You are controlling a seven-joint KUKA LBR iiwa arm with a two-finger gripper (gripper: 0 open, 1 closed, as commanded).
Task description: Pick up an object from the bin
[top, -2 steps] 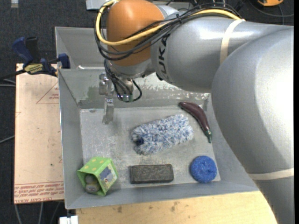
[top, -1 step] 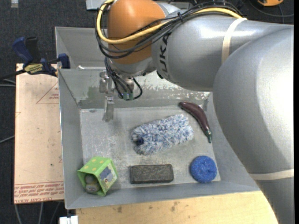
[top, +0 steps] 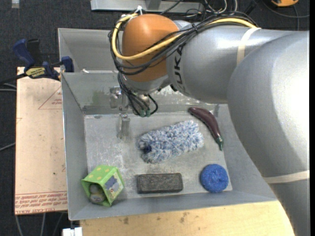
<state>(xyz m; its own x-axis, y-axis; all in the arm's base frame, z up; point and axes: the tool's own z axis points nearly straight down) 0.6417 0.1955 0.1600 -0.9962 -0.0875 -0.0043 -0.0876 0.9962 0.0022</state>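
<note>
Grey bin: fluffy duster mottled blue and white, eggplant dark purple with a green stem, scrub ball solid blue. Block is dark grey and speckled; cube is bright green with pale yellow dots. Arm is silver-grey, its cover orange, cable yellow.

The arm reaches leftward, orange-covered wrist pointing down.

The arm hides the bin's far right corner and runs past the view's right edge.
</note>
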